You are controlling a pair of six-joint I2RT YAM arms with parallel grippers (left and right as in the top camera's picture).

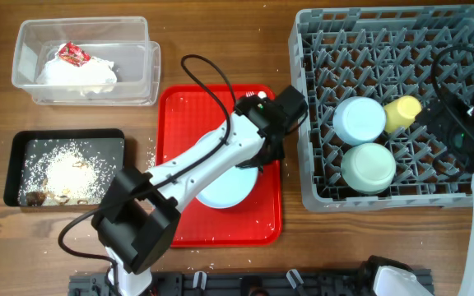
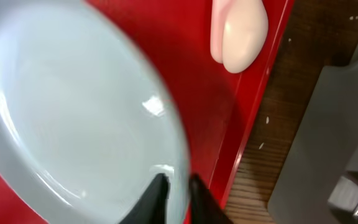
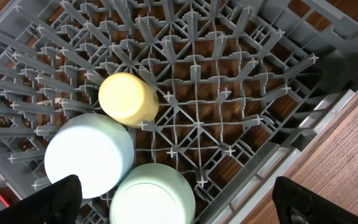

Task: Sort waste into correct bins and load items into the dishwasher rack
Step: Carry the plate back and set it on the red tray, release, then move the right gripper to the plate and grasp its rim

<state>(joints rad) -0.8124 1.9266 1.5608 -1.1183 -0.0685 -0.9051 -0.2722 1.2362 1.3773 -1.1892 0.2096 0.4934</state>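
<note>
- Two fingertips of the left gripper (image 2: 178, 196) stood narrow, pinched on the near rim of the round light blue plate (image 2: 73, 112), one finger inside the lip and one outside.
- That plate lay flat on the red serving tray (image 1: 179, 107), near the tray's middle, half hidden overhead under the left arm.
- One white plastic spoon (image 2: 238, 31) lay on the tray at about 1 o'clock from the plate, just inside the raised edge. A white fork lay beside it.
- The step in hand looked like releasing the plate on the tray. Lifting it later for the rack would mean a deep bite on the rim, tipping the plate up before raising it, and clearing the tray edge without brushing the spoon.
- At 3 o'clock sat the dishwasher rack (image 1: 319, 33), with the light blue bowl (image 1: 359, 120), pale green bowl (image 1: 368, 167) and yellow-green cup (image 1: 403, 113) upside down in a cluster. The open pegs at 12 o'clock of them seemed the better slot for the plate, stood on edge.
- The right gripper (image 3: 182, 199) hung over the rack, fingers spread wide and holding nothing.
- At 9 o'clock the black tray (image 1: 15, 164) held crumbs (image 1: 64, 168).
- Farthest, at 11 o'clock, the clear tub (image 1: 138, 49) held napkins (image 1: 76, 72) and the wrapper (image 1: 73, 54).
</note>
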